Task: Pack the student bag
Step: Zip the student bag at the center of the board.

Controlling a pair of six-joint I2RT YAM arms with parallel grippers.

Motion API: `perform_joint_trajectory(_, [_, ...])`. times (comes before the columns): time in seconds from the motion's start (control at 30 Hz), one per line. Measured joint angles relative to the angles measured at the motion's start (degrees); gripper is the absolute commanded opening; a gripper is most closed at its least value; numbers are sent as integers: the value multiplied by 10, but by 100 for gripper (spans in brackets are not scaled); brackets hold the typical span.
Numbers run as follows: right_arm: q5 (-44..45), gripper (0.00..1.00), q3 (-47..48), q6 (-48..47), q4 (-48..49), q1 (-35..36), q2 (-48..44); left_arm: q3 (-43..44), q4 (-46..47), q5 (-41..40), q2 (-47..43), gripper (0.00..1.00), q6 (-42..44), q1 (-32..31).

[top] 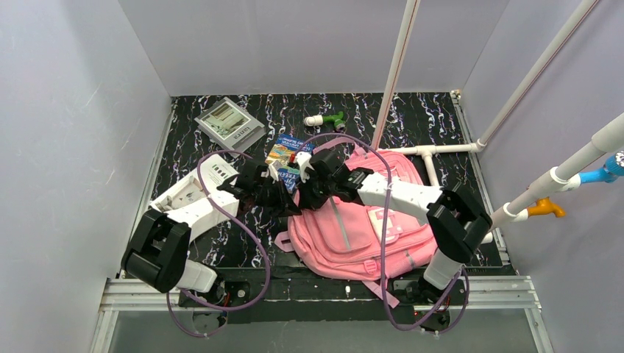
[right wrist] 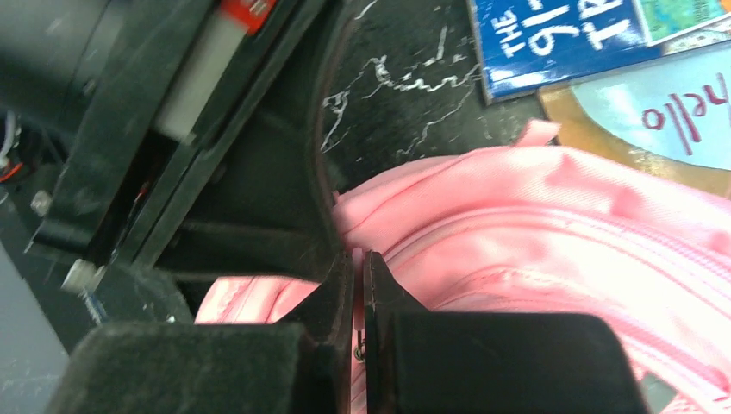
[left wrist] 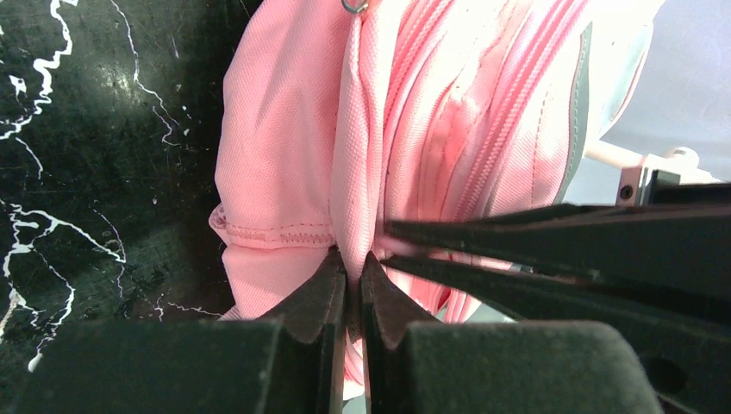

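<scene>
Pink student bag (top: 353, 235), packing apparently not yet started.
Both arms' jaws pinch its fabric by the zip; books (top: 288, 152) and a grey box (top: 229, 123) lie outside on the table (top: 434, 118).

Top view: bright, even, soft light from overhead. Pale walls (top: 66, 110) show no hot spots. Shadows on the table (top: 188, 151) are weak & diffuse, w/ no glare on its dark top. Focus is sharp throughout.

Left wrist view: bag (left wrist: 284, 129) is overexposed toward the far right, pink washed nearly white. Table at left is dim. Left gripper (left wrist: 352, 276) is close to the lens, black, soft-focus, almost no surface detail.

Right wrist view: right gripper (right wrist: 358, 272) is likewise dark & blurred. Top-left is badly out of focus. Book (right wrist: 552, 43) print is legible, bag fabric slightly soft, evenly lit.
</scene>
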Motion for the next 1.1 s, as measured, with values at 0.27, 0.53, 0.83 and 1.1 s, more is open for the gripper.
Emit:
perform_joint_trajectory(0.27, [-60,1,-70,-19,16,2,-70,-1,3,9,0,0,0,15])
perform_joint_trajectory(0.53, [-66,1,-125,-23,3,17,-132,-1,4,17,0,0,-11,31])
perform_joint_trajectory(0.83, [-46,1,-158,-3,-11,49,-154,-1,5,14,0,0,-30,33])
perform_joint_trajectory(1.1, [15,1,-159,17,-66,102,-154,-1,1,8,4,0,-41,35])
